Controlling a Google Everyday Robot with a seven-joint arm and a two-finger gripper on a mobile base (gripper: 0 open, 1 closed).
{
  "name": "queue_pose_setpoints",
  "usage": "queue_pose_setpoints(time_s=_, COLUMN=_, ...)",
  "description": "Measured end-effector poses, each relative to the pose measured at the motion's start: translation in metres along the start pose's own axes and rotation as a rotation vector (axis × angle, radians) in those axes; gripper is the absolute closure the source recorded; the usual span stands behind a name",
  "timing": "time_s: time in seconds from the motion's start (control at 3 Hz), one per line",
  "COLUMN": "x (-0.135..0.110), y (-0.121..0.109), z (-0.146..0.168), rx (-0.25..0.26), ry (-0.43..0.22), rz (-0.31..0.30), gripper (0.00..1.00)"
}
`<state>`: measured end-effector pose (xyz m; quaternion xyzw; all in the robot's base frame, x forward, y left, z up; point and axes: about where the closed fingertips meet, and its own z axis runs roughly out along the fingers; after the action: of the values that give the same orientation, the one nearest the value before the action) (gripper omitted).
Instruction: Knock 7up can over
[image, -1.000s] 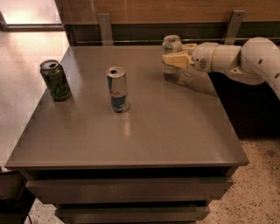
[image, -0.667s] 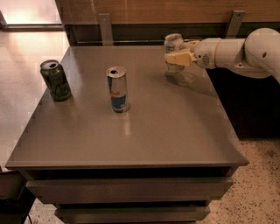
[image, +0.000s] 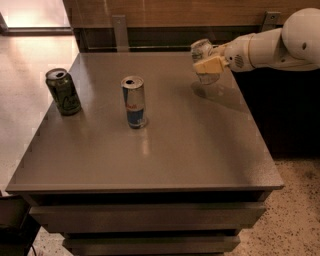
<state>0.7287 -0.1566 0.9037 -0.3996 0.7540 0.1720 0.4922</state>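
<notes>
Tabletop (image: 200, 150) — 3 cans (image: 134, 102); gripper (image: 208, 63) at 7up can (image: 201, 49).

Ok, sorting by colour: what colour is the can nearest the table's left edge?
The left can is dark green, camera view; tool at the 7up can.

White arm (image: 280, 42) outstretched from right, jaws at upper right.

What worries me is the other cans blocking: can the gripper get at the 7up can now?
Probably yes. The gripper is against the 7up can at the far right of the table; the dark green can and the blue-and-silver can stand well left, out of the way.
</notes>
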Motion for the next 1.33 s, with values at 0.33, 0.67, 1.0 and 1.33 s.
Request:
queue_pose_setpoints(time_s=0.33, x=0.005, y=0.003, z=-0.005, rx=0.011, ry=0.115, rz=-0.022, gripper=1.00)
queue_pose_setpoints(time_s=0.67, x=0.013, y=0.007, z=-0.005, rx=0.008, ry=0.226, rz=-0.063, gripper=1.00)
queue_pose_setpoints(time_s=1.0, x=0.030, y=0.012, z=0.002, rx=-0.019, ry=0.353, rz=-0.104, gripper=1.00)
queue_pose_setpoints(time_s=1.33, x=0.047, y=0.019, z=0.013, rx=-0.060, ry=0.430, rz=-0.121, gripper=1.00)
